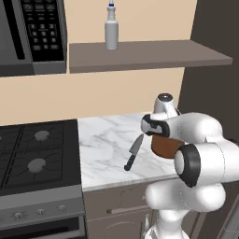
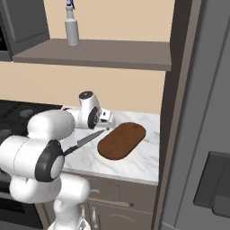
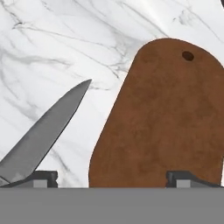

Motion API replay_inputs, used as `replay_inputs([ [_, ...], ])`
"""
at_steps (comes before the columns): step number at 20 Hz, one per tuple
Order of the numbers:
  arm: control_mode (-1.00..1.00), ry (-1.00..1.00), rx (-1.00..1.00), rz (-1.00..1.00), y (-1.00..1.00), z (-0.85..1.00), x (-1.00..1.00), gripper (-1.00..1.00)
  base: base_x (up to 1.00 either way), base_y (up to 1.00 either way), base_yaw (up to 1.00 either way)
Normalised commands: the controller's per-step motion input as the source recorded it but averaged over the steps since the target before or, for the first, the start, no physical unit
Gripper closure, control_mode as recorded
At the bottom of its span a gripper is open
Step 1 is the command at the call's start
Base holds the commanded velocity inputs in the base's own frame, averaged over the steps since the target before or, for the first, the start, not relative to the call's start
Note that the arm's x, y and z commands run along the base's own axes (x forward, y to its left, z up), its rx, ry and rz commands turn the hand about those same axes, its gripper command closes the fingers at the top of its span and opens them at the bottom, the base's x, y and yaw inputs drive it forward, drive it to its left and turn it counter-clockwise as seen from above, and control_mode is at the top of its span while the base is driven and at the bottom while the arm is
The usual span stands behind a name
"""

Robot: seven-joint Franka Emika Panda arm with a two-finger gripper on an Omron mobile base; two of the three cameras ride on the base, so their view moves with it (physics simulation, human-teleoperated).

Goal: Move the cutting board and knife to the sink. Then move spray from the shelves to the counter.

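Note:
The dark reddish-brown cutting board [image 2: 122,140] lies flat on the white marble counter [image 1: 105,140]; its hole end points away in the hand view, cutting board [image 3: 162,118]. Left of it lies the knife [image 1: 134,151], black handle toward the counter's front edge, blade [image 3: 43,135] pointing toward the wall. My gripper [image 3: 113,179] hangs open just above the board's near end, with nothing between its fingers [image 3: 43,177]. From the right base it shows as the gripper [image 2: 107,126]. The grey spray [image 1: 111,29] stands upright on the shelves [image 1: 154,55]. The sink is out of view.
A black stove [image 1: 37,154] adjoins the counter on the left, with a microwave [image 1: 32,32] above it. A tall grey fridge [image 2: 202,134] and dark side panel close off the counter's right end. My own arm [image 1: 200,158] covers part of the board.

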Motion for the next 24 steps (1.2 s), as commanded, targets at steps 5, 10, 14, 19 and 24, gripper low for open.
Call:
replay_inputs([
  [5,-1.00,0.00,-0.01,0.00,-0.21,-0.09,1.00,-1.00,0.00,0.00,0.00],
  [10,-1.00,0.03,-0.07,0.04,-0.51,0.00,1.00,-1.00,0.00,0.00,0.00],
  [14,-1.00,0.07,-0.13,0.10,-0.42,-0.16,1.00,-1.00,0.00,0.00,0.00],
  [19,-1.00,0.01,-0.11,0.05,-0.08,-0.47,0.86,-1.00,0.00,0.00,0.00],
  [24,-1.00,0.01,-0.01,0.00,-0.33,-0.37,0.65,-1.00,0.00,0.00,0.00],
])
